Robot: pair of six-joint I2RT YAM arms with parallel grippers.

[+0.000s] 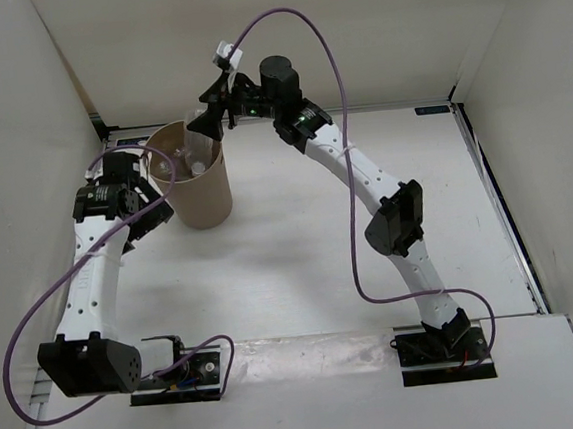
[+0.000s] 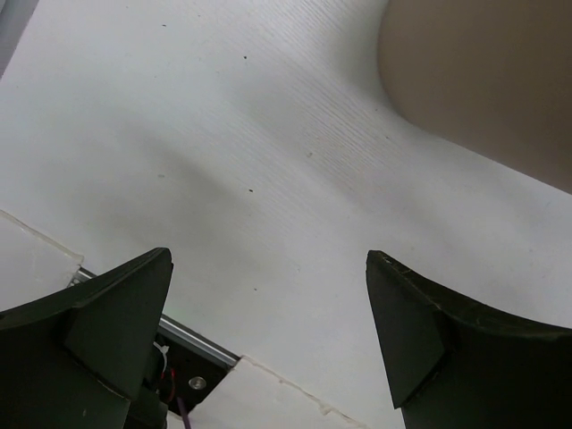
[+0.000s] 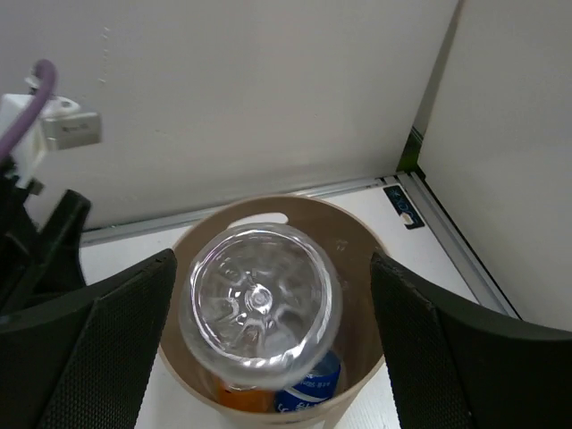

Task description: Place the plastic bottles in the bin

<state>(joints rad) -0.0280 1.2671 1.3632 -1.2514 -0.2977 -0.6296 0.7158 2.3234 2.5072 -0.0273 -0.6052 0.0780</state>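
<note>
- My right gripper [image 3: 273,268] points sideways over the right rim of the tall brown cardboard-coloured cylindrical bin [image 3: 344,234], which stands at the far left of the white table [image 1: 300,253].
- Its fingers [image 3: 107,349] are spread wide. There is a gap on each side of the plain clear plastic bottle [image 3: 259,304] between them, so I am gripping nothing.
- That bottle shows me its round base, centred in the bin's mouth at about rim height. I cannot tell whether it is dropping or already resting on what lies below.
- Under it, at the bottom of the bin, I can see part of a short orange bottle [image 3: 234,395] and part of a clear bottle with a blue label [image 3: 311,386].
- From the top view a white cap [image 1: 198,167] shows inside the bin. I cannot say which bottle it belongs to.
- My left gripper [image 2: 268,268] sits well above the table just beside the bin's left wall [image 2: 483,80]. Its fingers [image 2: 116,313] are parted and there is nothing between them.
- The top view shows no bottle outside the bin, so I judge the task nearly finished.
- I can account for three bottles. A fourth, if it is in there, is hidden beneath the clear base.
- What seems left is for this last bottle to settle below the rim, and then for my right arm to lift clear without knocking the thin wall.
</note>
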